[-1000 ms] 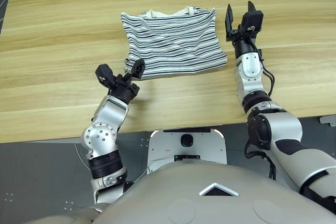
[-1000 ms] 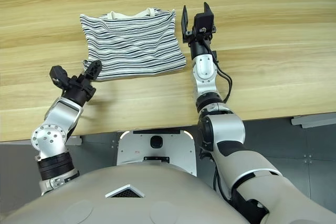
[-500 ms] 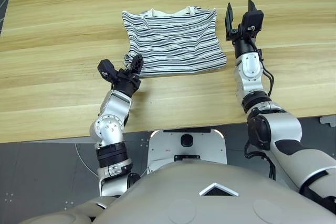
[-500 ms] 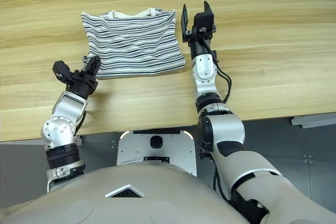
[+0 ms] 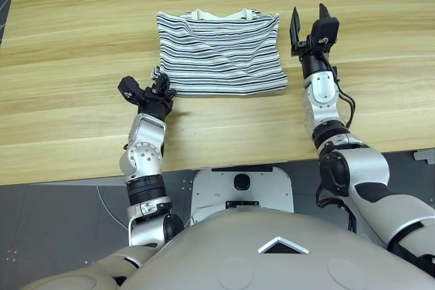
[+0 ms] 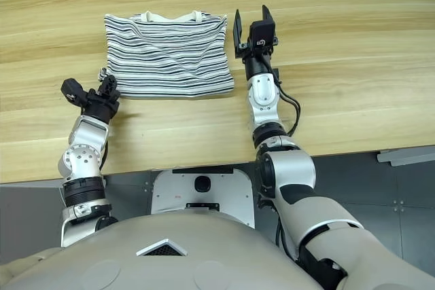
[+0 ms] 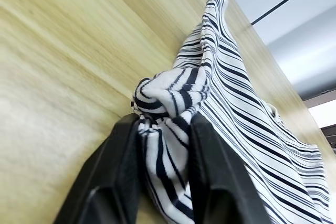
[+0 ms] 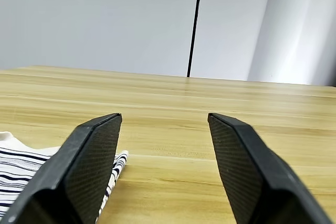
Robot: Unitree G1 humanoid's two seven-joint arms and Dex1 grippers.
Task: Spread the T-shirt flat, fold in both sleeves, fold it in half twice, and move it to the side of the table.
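— What lay on the wooden tabletop point(image 5: 81, 25)?
— A striped T-shirt point(image 5: 221, 52), folded, near its middle.
— And the tools?
— The left tool point(image 7: 164, 123) was clamped on the shirt's near left corner. The right tool point(image 5: 309, 24) stood fingers apart beside its right edge.

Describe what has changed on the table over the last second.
The left tool closed on the near-left corner of the T-shirt and drew it slightly toward the robot's left, bunching the cloth there and straightening the near edge. The right tool stayed open beside the T-shirt's right edge, and the rest of the folded T-shirt kept its place on the table.
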